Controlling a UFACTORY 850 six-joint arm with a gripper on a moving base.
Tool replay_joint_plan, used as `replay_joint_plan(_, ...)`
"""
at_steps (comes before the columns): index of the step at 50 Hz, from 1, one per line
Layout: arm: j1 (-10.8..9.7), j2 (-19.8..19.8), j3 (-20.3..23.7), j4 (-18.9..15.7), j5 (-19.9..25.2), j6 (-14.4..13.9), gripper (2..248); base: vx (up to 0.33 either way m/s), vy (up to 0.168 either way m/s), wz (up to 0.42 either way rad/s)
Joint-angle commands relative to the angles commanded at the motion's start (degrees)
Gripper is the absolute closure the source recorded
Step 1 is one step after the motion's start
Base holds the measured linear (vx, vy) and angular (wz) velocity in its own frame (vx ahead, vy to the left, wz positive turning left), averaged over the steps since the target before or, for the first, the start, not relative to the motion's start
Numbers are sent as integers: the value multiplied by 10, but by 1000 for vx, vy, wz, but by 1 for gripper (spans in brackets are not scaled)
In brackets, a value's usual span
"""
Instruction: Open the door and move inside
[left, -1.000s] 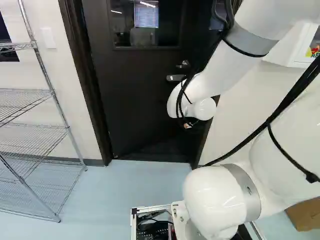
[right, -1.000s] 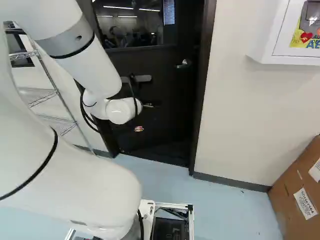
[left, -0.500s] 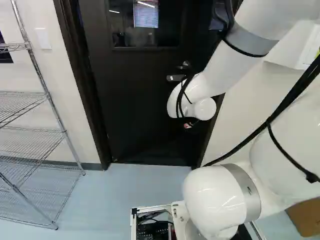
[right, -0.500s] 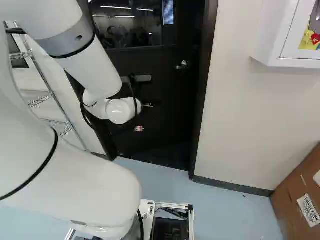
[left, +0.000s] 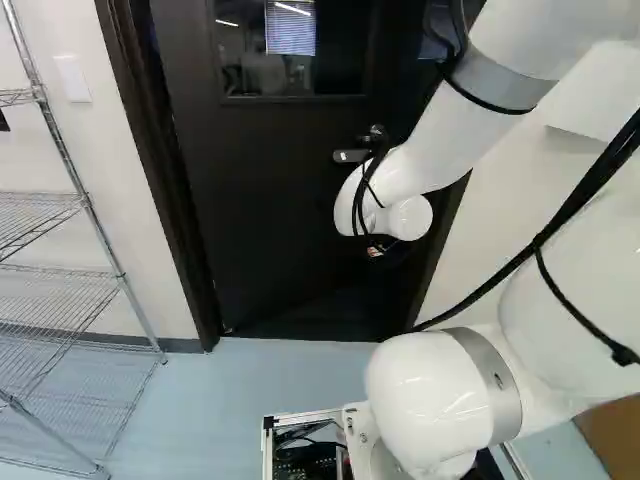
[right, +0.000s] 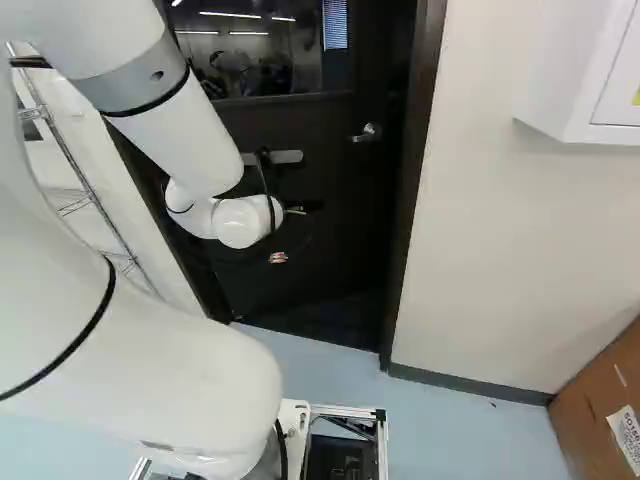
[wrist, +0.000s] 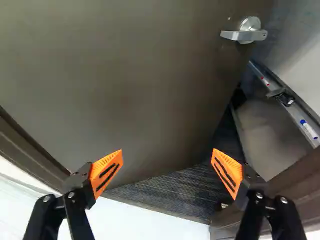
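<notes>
Door (wrist: 125, 75): smooth, dark, with silver lever handle (wrist: 245, 35) and glass window (right: 270, 50); ajar within dark frame (right: 412, 180), directly ahead of the black two-fingered hand (right: 288, 234). Hand: released, ribbed orange pads (wrist: 105, 171) wide apart. Floor (left: 250, 390): smooth, pale blue; beyond, dark striped flooring (wrist: 175, 192). Wall (right: 500, 250): cream. Shelving (left: 60, 290): chrome wire, at the left of the left base view.

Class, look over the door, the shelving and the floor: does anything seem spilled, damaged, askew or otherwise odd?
Nothing visible looks damaged or spilled. The door stands ajar, with dark flooring showing past its lower edge in the wrist view, but that suits the task.
</notes>
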Motion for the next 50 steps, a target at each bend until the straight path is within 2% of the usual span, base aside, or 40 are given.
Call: replay_joint_plan(50, 0, 0, 0, 0, 0, 0, 3, 143, 40, -16)
